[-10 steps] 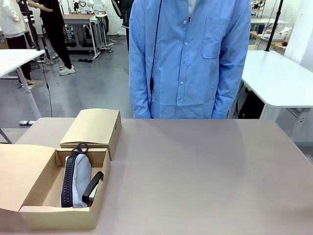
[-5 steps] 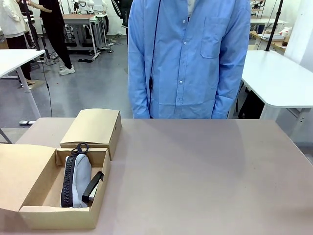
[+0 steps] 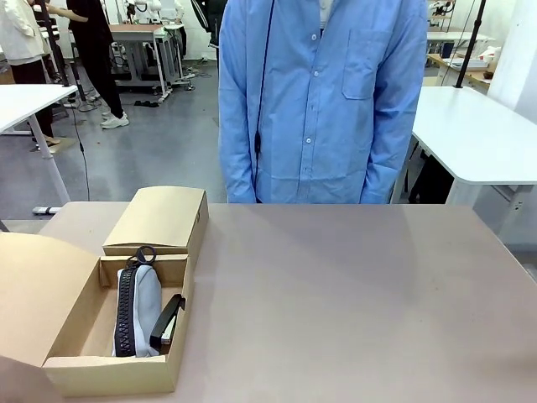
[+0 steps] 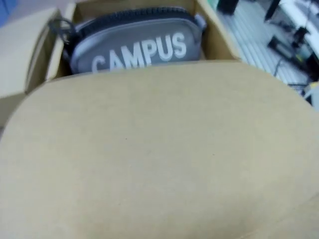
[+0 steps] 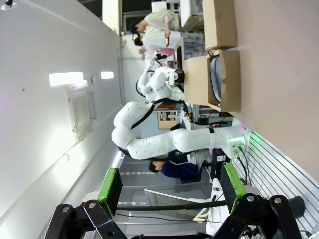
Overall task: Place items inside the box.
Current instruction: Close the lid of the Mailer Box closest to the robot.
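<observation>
Box (image 3: 117,369) flap (image 4: 159,159) risen — "CAMPUS" case (image 4: 139,47) behind

R gripper (image 5: 169,191) wide open, raised

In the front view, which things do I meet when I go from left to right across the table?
Raised lid flap of the open box → grey pencil case inside it → black stapler beside the case → bare tabletop.
</observation>
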You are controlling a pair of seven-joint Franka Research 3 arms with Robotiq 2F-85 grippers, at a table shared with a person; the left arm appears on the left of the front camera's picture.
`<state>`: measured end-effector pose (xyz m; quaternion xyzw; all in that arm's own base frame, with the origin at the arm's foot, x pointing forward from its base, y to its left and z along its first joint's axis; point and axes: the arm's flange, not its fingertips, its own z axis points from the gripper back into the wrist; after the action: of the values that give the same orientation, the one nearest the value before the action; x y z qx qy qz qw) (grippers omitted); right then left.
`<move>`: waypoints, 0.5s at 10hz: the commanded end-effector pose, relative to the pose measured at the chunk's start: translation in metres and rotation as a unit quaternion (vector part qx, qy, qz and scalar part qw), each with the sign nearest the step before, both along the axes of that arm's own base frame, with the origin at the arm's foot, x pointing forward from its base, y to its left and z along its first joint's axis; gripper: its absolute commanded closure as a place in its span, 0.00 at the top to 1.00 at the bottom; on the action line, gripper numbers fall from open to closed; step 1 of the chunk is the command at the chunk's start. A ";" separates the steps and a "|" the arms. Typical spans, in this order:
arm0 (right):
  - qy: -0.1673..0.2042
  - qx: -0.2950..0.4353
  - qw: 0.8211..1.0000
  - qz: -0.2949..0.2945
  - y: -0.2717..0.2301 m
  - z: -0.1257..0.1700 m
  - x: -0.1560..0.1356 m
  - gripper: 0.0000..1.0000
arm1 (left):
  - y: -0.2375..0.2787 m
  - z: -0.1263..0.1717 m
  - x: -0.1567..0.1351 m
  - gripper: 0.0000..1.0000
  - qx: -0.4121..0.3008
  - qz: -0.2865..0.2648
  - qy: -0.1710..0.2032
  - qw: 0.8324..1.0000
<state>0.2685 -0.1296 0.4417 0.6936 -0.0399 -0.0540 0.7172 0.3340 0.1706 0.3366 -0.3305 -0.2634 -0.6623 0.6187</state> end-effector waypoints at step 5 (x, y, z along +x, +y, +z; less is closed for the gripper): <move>0.004 0.011 1.000 -0.003 0.000 0.006 0.001 1.00 | -0.039 0.053 -0.002 1.00 -0.116 0.108 -0.084 0.984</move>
<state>0.2685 -0.1295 0.4417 0.6936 -0.0399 -0.0539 0.7172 0.3359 0.1454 0.3824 -0.3184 -0.3956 -0.6027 0.6155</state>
